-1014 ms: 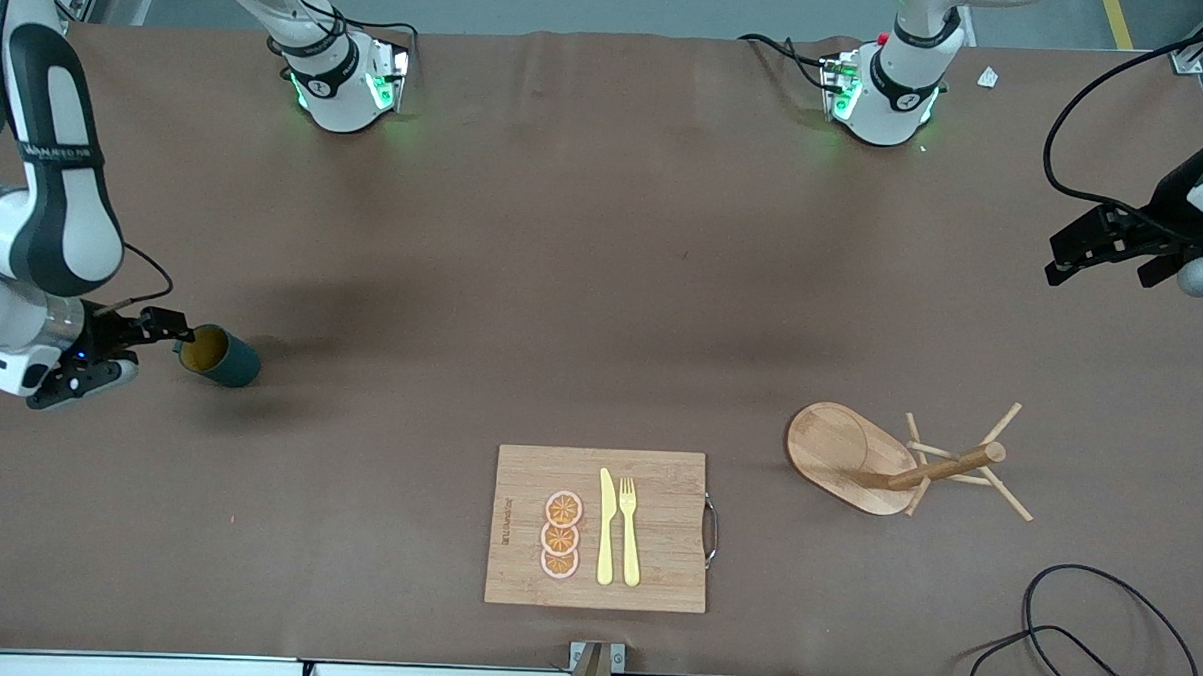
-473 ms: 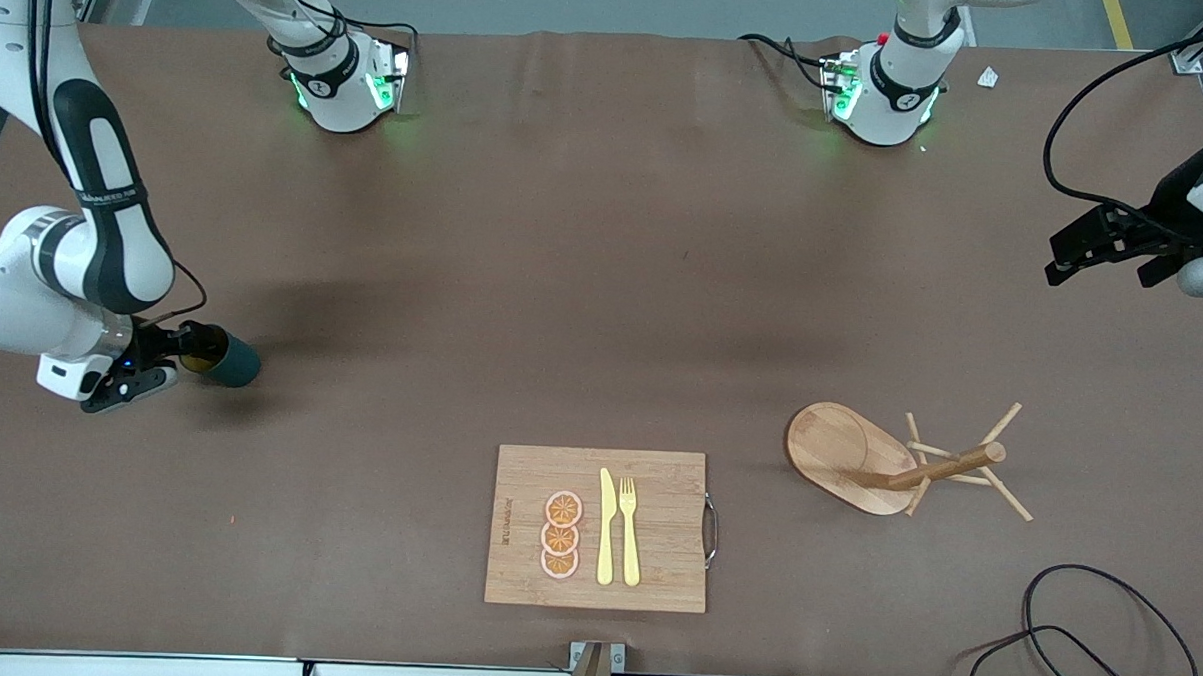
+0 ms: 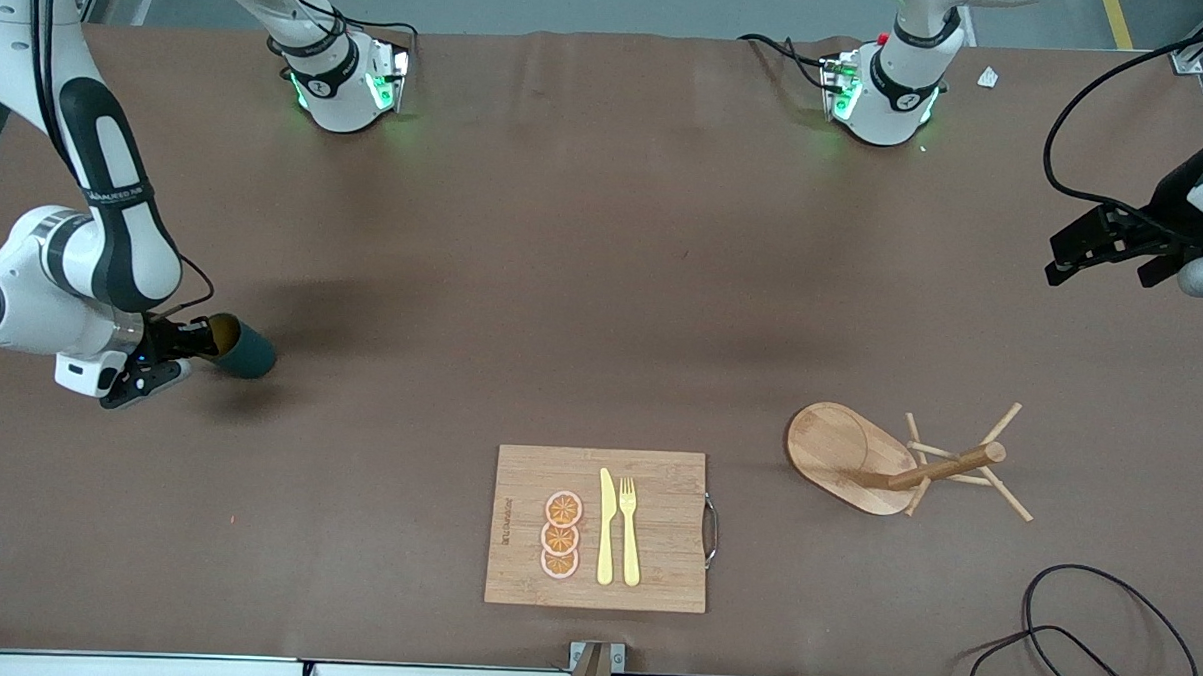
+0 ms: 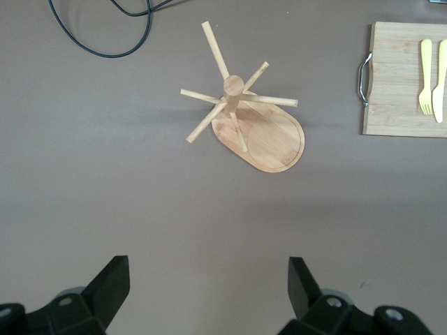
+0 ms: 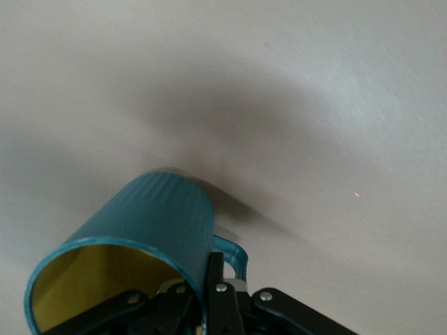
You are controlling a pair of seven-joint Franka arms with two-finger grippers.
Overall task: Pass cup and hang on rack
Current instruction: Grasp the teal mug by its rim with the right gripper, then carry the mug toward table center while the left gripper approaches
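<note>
The dark teal cup (image 3: 243, 351) stands upright near the right arm's end of the table, its yellowish mouth turned up toward my right gripper (image 3: 199, 341). That gripper (image 5: 200, 280) is shut on the rim of the cup (image 5: 157, 218), one finger inside and one outside beside the loop handle (image 5: 234, 255). The wooden rack (image 3: 858, 455) stands toward the left arm's end, its pegs bare. My left gripper (image 3: 1105, 248) waits open over the table's edge at that end. Nothing lies between its fingers (image 4: 110, 280), and the rack (image 4: 269, 136) shows below them.
A bamboo cutting board (image 3: 664, 540) with a yellow knife, a fork and orange slices lies near the front camera's edge. Black cables (image 3: 1081, 635) coil by the corner nearest the rack. A cable (image 4: 105, 42) and the board (image 4: 391, 77) also show in the left wrist view.
My right gripper moved in on the cup's mouth and shut on its rim. The cup shifted slightly toward the table's middle. The left arm stayed still.
</note>
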